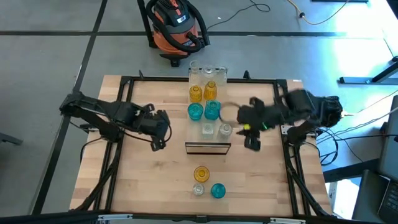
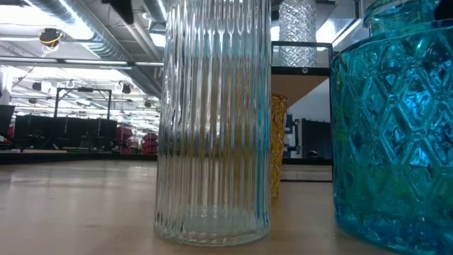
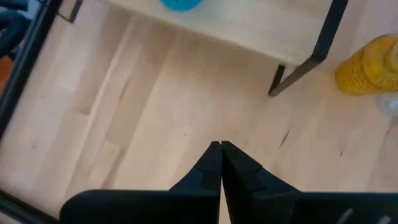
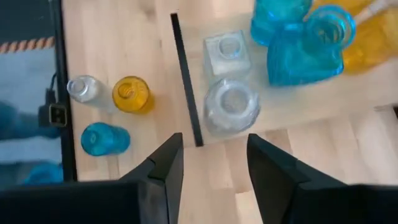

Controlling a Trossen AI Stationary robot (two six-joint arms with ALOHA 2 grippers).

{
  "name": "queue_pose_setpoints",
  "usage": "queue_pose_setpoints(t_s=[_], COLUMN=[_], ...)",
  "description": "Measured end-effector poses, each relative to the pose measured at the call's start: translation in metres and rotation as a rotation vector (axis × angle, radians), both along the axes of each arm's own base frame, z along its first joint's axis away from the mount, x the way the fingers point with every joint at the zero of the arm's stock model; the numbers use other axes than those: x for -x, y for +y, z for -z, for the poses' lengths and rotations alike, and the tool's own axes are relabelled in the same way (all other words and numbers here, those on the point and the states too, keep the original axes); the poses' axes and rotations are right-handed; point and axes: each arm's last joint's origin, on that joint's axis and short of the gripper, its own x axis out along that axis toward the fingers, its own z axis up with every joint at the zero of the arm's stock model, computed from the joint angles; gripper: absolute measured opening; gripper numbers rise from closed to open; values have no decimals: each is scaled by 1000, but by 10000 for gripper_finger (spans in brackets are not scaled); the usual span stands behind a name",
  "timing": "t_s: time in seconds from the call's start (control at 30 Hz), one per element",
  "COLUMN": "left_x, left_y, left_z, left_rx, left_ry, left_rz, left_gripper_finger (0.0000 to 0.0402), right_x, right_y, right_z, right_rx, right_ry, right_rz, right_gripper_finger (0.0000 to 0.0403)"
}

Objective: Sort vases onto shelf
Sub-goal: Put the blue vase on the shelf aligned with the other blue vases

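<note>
The light-wood shelf (image 1: 208,140) stands mid-table and carries clear, amber and teal vases in pairs. A round clear vase (image 4: 231,106) and a square clear vase (image 4: 227,53) stand by its dark front edge (image 4: 185,81). An amber vase (image 1: 201,173), a clear vase (image 1: 198,190) and a teal vase (image 1: 217,190) stand on the table near its near edge. My right gripper (image 4: 214,162) is open, right of the shelf's front end (image 1: 252,140), apart from the round clear vase. My left gripper (image 3: 221,152) is shut over bare tabletop left of the shelf (image 1: 158,138).
The low view is filled by the ribbed clear vase (image 2: 212,120) and the teal vase (image 2: 393,127), with the amber vase (image 2: 277,149) behind them. A black frame (image 1: 124,93) borders the table. An orange vacuum (image 1: 177,25) sits on the floor beyond the far edge.
</note>
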Motion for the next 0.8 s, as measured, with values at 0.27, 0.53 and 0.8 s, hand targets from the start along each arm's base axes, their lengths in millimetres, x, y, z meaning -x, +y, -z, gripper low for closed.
queue_pose_setpoints(t_s=[0.27, 0.53, 0.8], left_x=[53, 92, 101], left_y=[-3, -1, -1], left_z=[56, 111, 117], left_rx=[66, 284, 318], left_ry=[-85, -203, -246], left_rz=[34, 123, 149], left_gripper_finger=[0, 0, 0], right_x=[6, -6, -8], right_y=[86, 151, 157], right_z=[40, 120, 180], right_rx=[-67, -335, -391], right_ry=[-115, -242, -230], right_rz=[63, 141, 126], right_gripper_finger=[143, 143, 143])
